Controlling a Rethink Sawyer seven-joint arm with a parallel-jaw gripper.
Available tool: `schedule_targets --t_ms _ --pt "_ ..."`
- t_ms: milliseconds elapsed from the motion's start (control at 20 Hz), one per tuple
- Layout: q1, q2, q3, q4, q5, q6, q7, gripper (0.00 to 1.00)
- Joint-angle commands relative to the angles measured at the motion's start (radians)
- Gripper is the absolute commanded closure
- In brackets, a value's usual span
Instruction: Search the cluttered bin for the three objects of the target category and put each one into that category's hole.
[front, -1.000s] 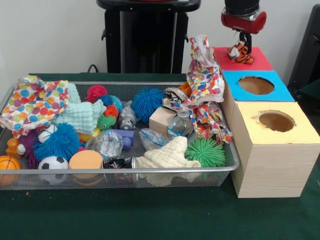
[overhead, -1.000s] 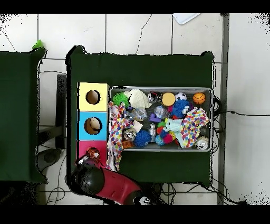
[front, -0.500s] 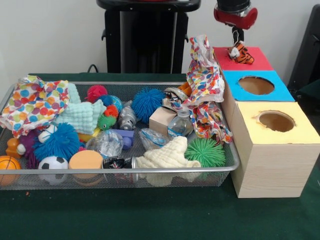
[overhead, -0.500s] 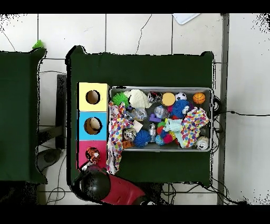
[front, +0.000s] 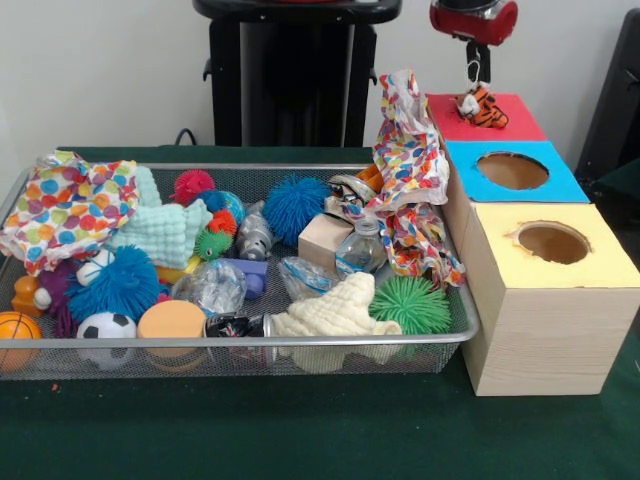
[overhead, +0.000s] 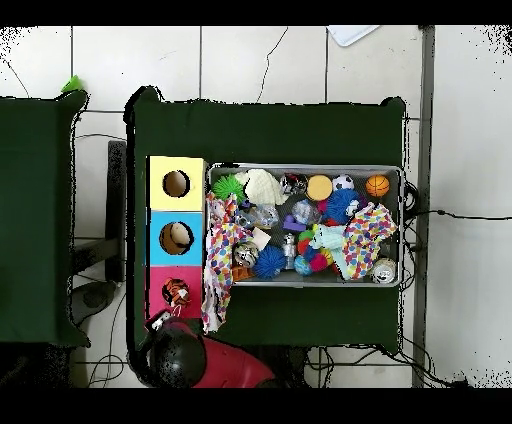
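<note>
A small orange and black striped tiger toy (front: 481, 105) rests on top of the red box (front: 515, 122), at its hole; from above the tiger toy (overhead: 175, 292) sits in the middle of the red box (overhead: 160, 280). My gripper (front: 476, 78) hangs just above the toy, shut, with the toy's white string loop caught on its fingers. In the overhead view the arm's black head (overhead: 176, 352) covers the gripper. The wire bin (front: 250, 342) holds mixed clutter: spiky balls, cloths, small balls, bottles.
The blue box (front: 560, 185) and the yellow box (front: 590, 265) stand in a row with the red one, right of the bin. A spotted cloth (front: 412, 160) hangs over the bin's right end beside the boxes. A green spiky ball (front: 412, 303) lies near it.
The gripper has risen a little, still shut, above the tiger toy at the red box's hole. The toy stays on the box.
</note>
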Motion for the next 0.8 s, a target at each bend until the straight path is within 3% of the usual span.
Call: schedule_targets --t_ms 50,450,800 --pt "0.003 -0.044 0.039 -0.044 0.091 0.09 0.282 1.0" --pt "0.028 -0.029 -0.022 -0.081 0.088 0.091 0.231 1.0" --pt "0.084 -0.058 -0.134 -0.139 0.07 0.172 0.206 1.0"
